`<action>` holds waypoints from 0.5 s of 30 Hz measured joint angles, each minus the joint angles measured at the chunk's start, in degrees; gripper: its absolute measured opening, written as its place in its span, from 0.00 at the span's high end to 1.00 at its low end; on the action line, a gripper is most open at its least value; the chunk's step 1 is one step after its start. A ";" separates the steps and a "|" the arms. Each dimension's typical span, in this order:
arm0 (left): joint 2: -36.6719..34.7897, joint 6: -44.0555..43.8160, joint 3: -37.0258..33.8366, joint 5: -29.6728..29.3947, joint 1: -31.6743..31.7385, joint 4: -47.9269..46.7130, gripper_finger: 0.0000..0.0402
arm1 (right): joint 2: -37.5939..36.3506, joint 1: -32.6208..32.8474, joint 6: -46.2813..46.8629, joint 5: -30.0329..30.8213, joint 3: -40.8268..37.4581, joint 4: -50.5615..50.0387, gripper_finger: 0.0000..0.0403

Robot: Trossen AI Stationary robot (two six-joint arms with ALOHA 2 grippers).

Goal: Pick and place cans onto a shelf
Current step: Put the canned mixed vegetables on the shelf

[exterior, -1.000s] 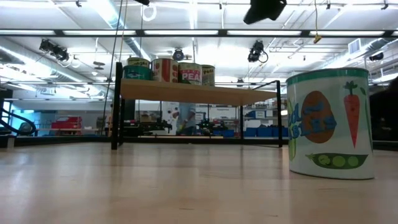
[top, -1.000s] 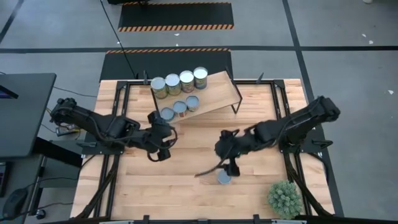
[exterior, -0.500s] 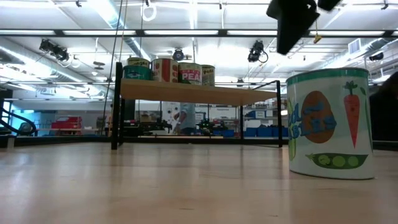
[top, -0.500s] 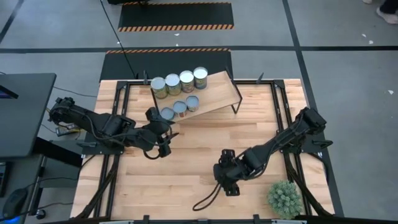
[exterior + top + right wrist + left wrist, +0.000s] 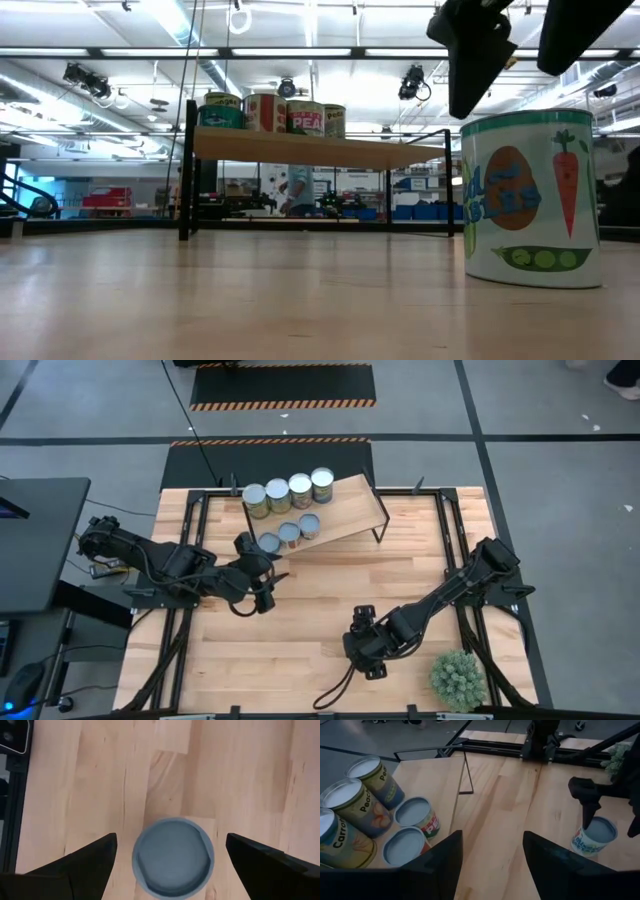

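One can [image 5: 173, 857] stands upright on the bare wood of the table [image 5: 300, 640], alone in the near half, its pale blue-grey top sealed so nothing of its contents shows; the low view gives its label [image 5: 530, 198] with a carrot and peas; the right gripper [image 5: 170, 855] hangs straight above it with its fingers [image 5: 75, 865] spread wide to either side of the lid, touching nothing. Farther back the shelf [image 5: 345, 510] stands at the table's far edge, a light plank on thin black legs; four cans [image 5: 288, 492] stand in a row on its top, all upright and closed; three more cans [image 5: 290, 532] sit in a row just inside its near edge, on the plank. The left gripper [image 5: 262, 582] waits near those three, its fingers [image 5: 440, 862] parted and empty. A spiky green plant ball [image 5: 458, 678] rests at the near right corner.
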 joint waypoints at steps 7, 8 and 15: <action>0.00 0.04 0.00 -0.01 0.00 -0.14 0.47 | 0.00 -0.76 -0.11 -1.70 -2.21 1.49 0.05; 0.00 0.04 0.00 -0.01 0.00 -0.16 0.47 | 0.00 -0.72 -0.30 -1.73 -2.58 1.60 0.05; 0.00 0.61 0.00 -0.01 0.00 -0.32 0.47 | 0.00 -0.82 -1.06 -2.11 -6.04 6.37 0.05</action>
